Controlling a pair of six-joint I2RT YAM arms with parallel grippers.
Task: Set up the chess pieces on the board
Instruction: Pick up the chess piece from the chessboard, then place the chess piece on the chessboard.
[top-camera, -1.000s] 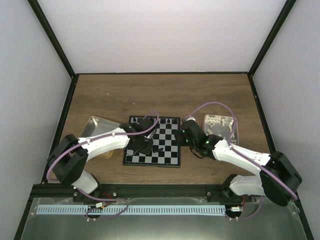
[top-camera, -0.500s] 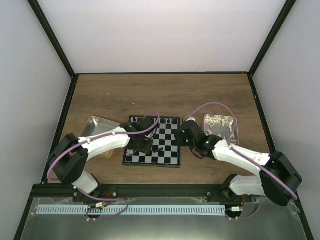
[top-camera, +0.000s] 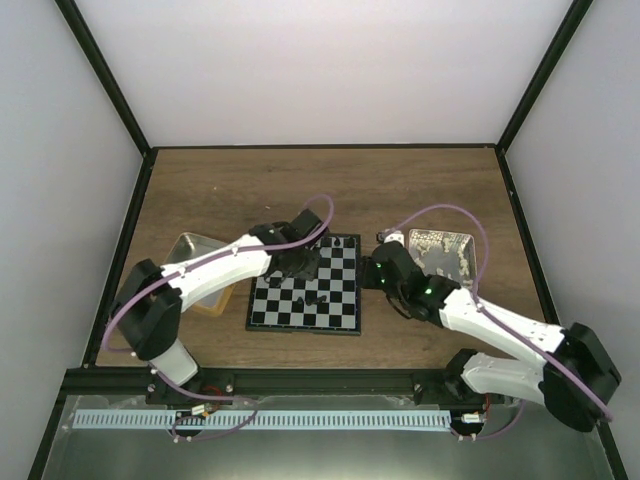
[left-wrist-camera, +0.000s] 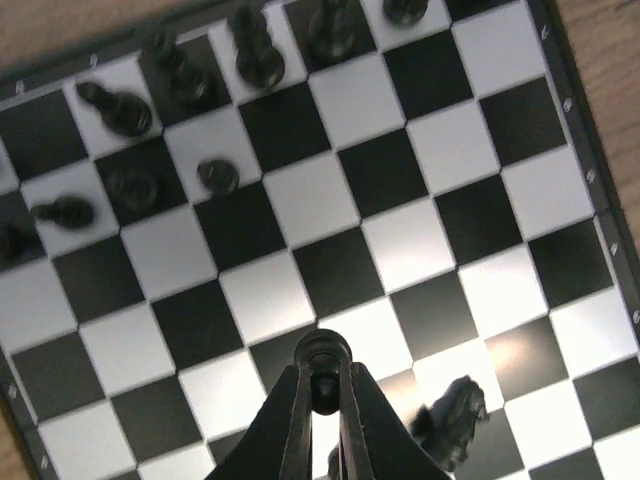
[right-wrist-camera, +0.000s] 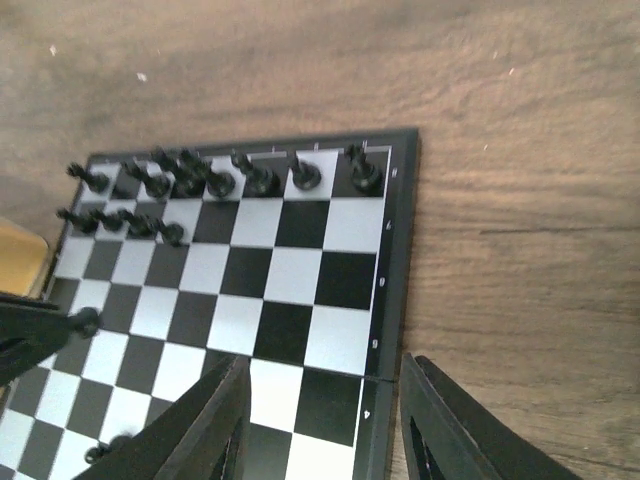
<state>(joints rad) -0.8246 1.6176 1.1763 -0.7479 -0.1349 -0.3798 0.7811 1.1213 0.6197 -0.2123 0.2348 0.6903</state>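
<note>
Chess pieces (right-wrist-camera: 262, 180), tiny black figures, stand mostly along the far edge of the flat black-and-white checked board (right-wrist-camera: 340, 282), which lies in the middle of the brown wooden counter (top-camera: 250, 190). The far row looks almost full. The second row holds only a few pawns at its left end. The left end effector (left-wrist-camera: 322, 385) is pressed together on one small black pawn (left-wrist-camera: 322, 352), above the left part of the board. The right end effector (right-wrist-camera: 325, 370) is spread and holds nothing, near the right edge of the board. A black knight-like piece (left-wrist-camera: 452, 415) sits loose on a middle square. The black side seems about half done: the pawn row needs filling and the loose pieces need their places. The near half of the board has no rows.
</note>
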